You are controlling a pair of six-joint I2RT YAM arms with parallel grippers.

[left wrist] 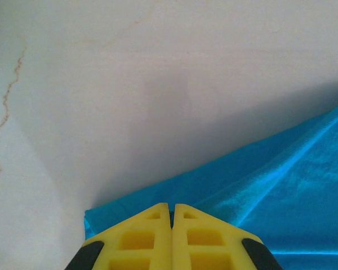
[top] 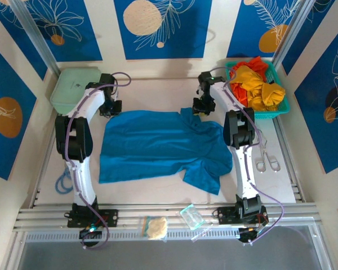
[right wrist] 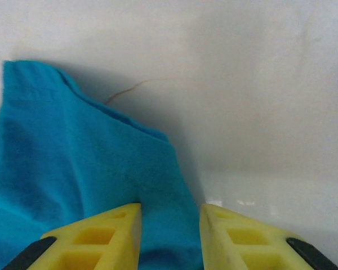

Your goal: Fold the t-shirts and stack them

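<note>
1. At the far left corner of the white table (top: 158,93) lies a pale green rounded case (top: 73,89).
2. Just right of the case, the left gripper (top: 110,107) sits low at the far left corner of a deep teal-blue cloth t-shirt (top: 158,145). In the left wrist view the left gripper (left wrist: 172,209) has its yellow fingers (left wrist: 141,239) clenched tip to tip. They sit over the corner of the blue cloth (left wrist: 281,191). Whether any cloth is pinched between them cannot be told.
3. The teal-blue shirt lies spread across the middle of the table between the two arms. Its right side is rumpled and partly folded over.
4. The right gripper (top: 201,106) is at the shirt's far right corner. In the right wrist view the right gripper (right wrist: 170,208) is released, its fingers (right wrist: 110,233) apart. A raised fold of the blue cloth (right wrist: 73,163) lies in the gap between them.
5. A pair of scissors (top: 267,160) lies on the table right of the right arm.
6. In the far right corner stands a teal plastic mesh basket (top: 283,109). It holds crumpled yellow-orange and red cloth shirts (top: 259,84).
</note>
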